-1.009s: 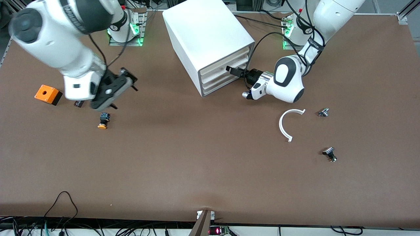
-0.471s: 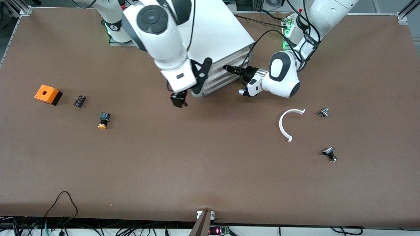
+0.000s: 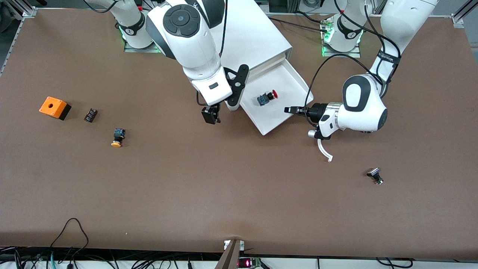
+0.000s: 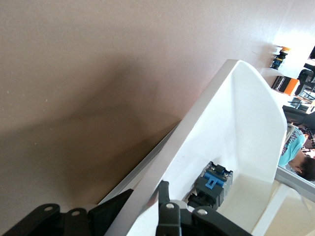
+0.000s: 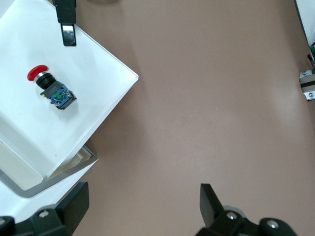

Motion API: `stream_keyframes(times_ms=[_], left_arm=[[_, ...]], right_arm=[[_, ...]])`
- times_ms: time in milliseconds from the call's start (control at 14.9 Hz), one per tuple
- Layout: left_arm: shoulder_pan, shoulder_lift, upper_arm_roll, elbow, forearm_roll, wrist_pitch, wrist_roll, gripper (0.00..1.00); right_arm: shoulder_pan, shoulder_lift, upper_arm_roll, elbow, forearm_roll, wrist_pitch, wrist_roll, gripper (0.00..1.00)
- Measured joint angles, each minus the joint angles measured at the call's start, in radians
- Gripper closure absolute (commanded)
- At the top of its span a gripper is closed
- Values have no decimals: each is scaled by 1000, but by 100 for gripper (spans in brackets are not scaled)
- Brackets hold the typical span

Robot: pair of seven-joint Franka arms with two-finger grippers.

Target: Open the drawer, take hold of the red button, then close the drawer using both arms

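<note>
I work in a robotics lab — my two arm bases [image 3: 338, 35] are bolted to a brown table [image 3: 224, 194] framed in aluminium rails [image 3: 459, 16], cables [image 3: 71, 239] trailing off its edge.

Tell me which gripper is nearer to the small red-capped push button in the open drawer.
Left. The left gripper grips the front wall of the white plastic drawer, beside the red-capped button; the open right gripper hangs over bare table beside the cabinet.
</note>
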Motion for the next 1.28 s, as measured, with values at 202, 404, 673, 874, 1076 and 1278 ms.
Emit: stream_keyframes(times_ms=[202, 404, 673, 874, 1076, 1278], left_arm=[[-2, 1, 4, 0, 31, 26, -2, 0], [0, 2, 16, 5, 60, 57, -8, 0], [3, -26, 20, 95, 185, 75, -12, 0], [68, -106, 23, 166, 386, 85, -18, 0], [133, -217, 26, 211, 525, 64, -18, 0], [154, -321, 32, 250, 701, -70, -23, 0]], right_arm=[[32, 13, 4, 23, 0, 14, -1, 0], [63, 46, 5, 30, 0, 87, -1, 0], [132, 135, 7, 34, -45, 77, -19, 0], [194, 195, 7, 35, -147, 29, -74, 0], [248, 238, 5, 38, -179, 32, -107, 0], [271, 251, 2, 43, -180, 57, -113, 0]])
